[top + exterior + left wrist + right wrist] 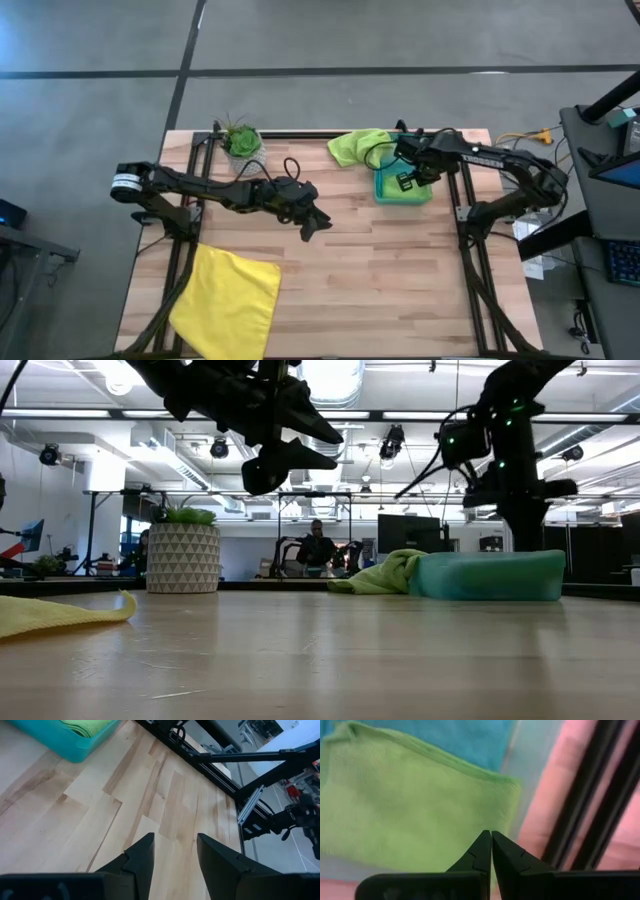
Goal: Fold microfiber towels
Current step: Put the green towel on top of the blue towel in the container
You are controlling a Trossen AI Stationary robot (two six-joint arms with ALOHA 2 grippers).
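A folded lime green towel (410, 805) lies on a teal towel (465, 737) inside the teal plastic bin (403, 197) at the table's far right. My right gripper (491, 837) is shut, points down and stands over that folded towel's edge, near the bin's wall. Another lime green towel (357, 147) lies crumpled against the bin's left side. A yellow towel (230, 300) lies spread at the near left, one corner over the table's edge. My left gripper (318, 225) hangs open above the table's middle, with only bare wood under it (175, 845).
A potted plant (240, 140) in a white patterned pot stands at the far left. Black frame rails (465, 220) run along the table's right side beside the bin. Bare wood (380, 280) stretches across the middle and near right.
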